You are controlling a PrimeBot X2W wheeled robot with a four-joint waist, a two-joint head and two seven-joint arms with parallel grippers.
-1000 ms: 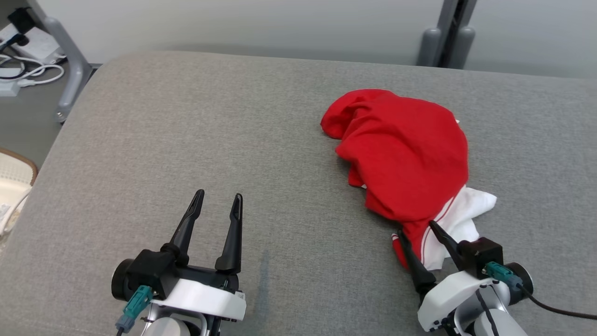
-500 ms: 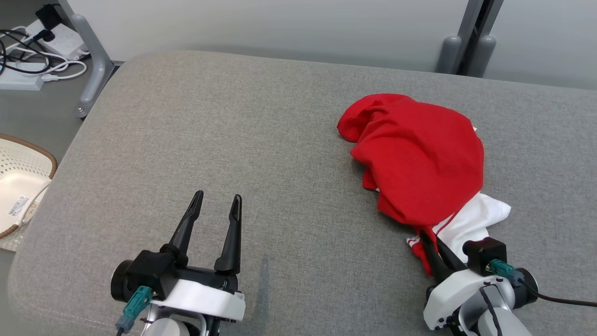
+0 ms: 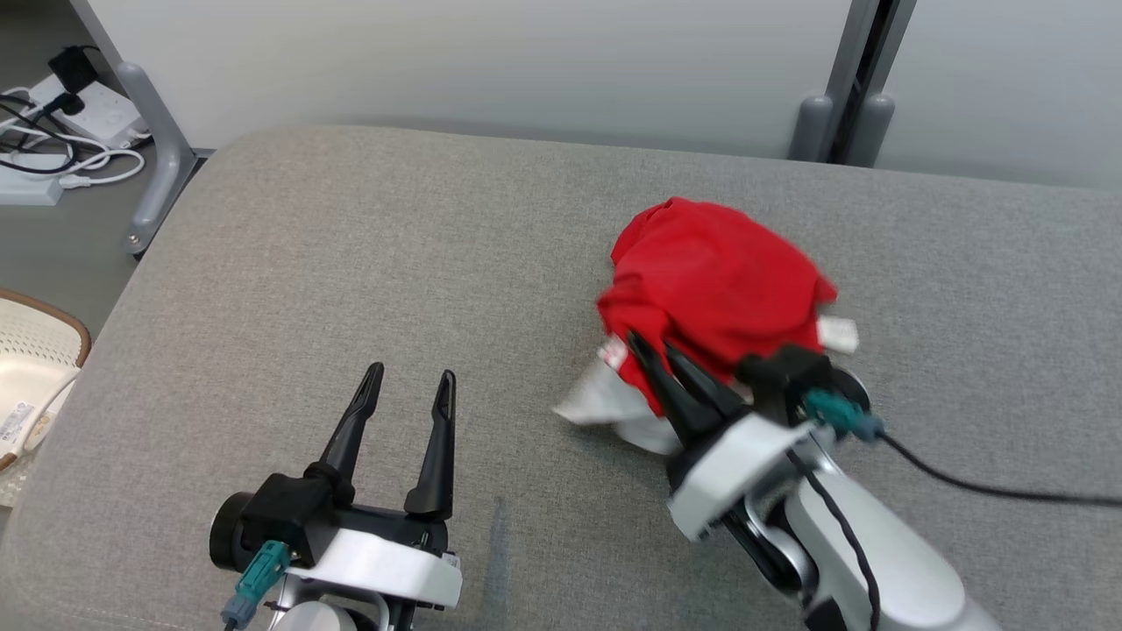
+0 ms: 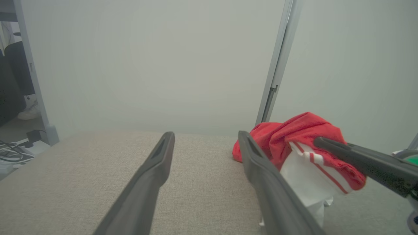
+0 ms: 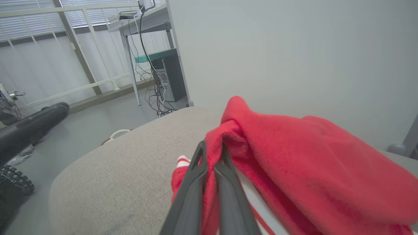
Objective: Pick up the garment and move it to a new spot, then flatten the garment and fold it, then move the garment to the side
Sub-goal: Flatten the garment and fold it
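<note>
Head view looks down on a big grey cushion. A red and white shirt sits in a bunched-up heap on the right half of the cushion, about in the middle from front to back. The right claw is at the near left edge of the heap. Its two dark fingers are squeezed tight together, with a fold of the red cloth pinched between them. Right wrist view shows this well: the red cloth goes right in between the two fingers. Left wrist view shows the pinched edge held up off the cushion, and the white part hangs down under it. The far part of the heap rests on the cushion.

The left claw is low on the left side, well apart from the shirt. Its fingers are spread wide and hold nothing.

A pale basket sits on the floor past the cushion's left edge. Some wires lie on the floor at the far left.
</note>
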